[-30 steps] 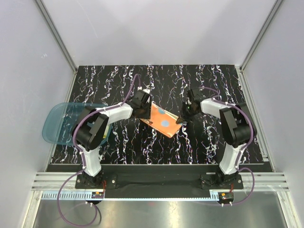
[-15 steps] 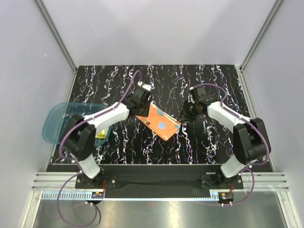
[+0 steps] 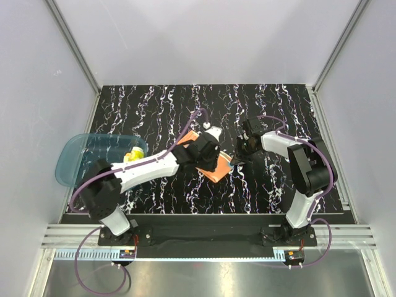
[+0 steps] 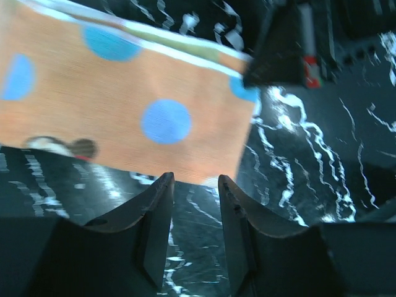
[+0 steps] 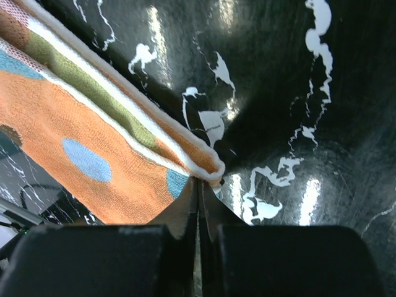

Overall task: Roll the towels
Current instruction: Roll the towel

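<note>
Overhead, the orange towel [image 3: 215,170] lies mid-surface [image 3: 154,105], partly under the left arm [image 3: 154,167]; the yellow towel [image 3: 133,154] sits in the blue tray [image 3: 74,154]. From the left wrist, the left claw [image 4: 193,207] hangs apart over the cloth's near edge, probably ready to start the roll. From the right wrist, the right claw [image 5: 199,195] is pressed together on the corner hem, seemingly anchoring it.

The left arm [image 3: 154,167] has shifted slightly near the frame's centre, keeping its pincer [image 4: 195,182] over the orange towel [image 3: 215,168] and uncovering the yellow towel [image 3: 134,154] in the tray [image 3: 74,158] at left.
</note>
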### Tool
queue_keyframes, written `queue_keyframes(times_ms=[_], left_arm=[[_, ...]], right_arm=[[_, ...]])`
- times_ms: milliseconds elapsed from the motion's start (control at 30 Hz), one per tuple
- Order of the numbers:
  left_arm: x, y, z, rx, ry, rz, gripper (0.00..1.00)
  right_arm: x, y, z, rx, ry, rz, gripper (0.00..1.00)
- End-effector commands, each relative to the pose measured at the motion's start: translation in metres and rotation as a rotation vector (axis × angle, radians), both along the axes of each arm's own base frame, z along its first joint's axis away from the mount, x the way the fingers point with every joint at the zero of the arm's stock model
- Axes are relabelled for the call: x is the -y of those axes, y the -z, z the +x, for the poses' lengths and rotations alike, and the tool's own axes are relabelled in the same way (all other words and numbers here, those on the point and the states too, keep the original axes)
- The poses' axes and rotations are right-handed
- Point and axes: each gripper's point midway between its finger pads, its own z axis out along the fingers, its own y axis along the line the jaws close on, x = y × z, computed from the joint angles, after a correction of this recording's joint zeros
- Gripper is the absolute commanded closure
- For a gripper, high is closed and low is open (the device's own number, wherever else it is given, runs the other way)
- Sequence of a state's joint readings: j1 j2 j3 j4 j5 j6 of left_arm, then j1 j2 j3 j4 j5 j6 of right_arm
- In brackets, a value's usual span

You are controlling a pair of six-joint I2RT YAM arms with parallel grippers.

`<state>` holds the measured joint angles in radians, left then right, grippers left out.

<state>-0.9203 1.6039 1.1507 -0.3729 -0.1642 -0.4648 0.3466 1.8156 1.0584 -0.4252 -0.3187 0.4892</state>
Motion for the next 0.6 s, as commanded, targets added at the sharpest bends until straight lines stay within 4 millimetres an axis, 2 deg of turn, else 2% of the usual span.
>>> queue_keyframes(times_ms=[0, 100, 167, 500, 567], left_arm=[[0.032, 0.014, -0.017, -0.041, 0.038, -0.075, 0.60], [0.046, 0.028, -0.029, -0.074, 0.062, -0.091, 0.60], [0.049, 0.038, -0.036, -0.087, 0.063, -0.076, 0.60], [0.032, 0.094, -0.054, -0.164, 0.027, -0.029, 0.63], [0.030, 0.099, -0.057, -0.174, 0.024, -0.029, 0.63]], right_arm=[[0.001, 0.005, 0.005, 0.040, -0.009, -0.007, 0.99], [0.005, 0.008, -0.001, 0.033, -0.005, -0.020, 0.99], [0.007, 0.010, -0.005, 0.023, -0.002, -0.023, 0.99], [0.009, 0.011, -0.012, 0.009, 0.000, -0.025, 1.00], [0.009, 0.009, -0.012, 0.011, 0.000, -0.025, 1.00]])
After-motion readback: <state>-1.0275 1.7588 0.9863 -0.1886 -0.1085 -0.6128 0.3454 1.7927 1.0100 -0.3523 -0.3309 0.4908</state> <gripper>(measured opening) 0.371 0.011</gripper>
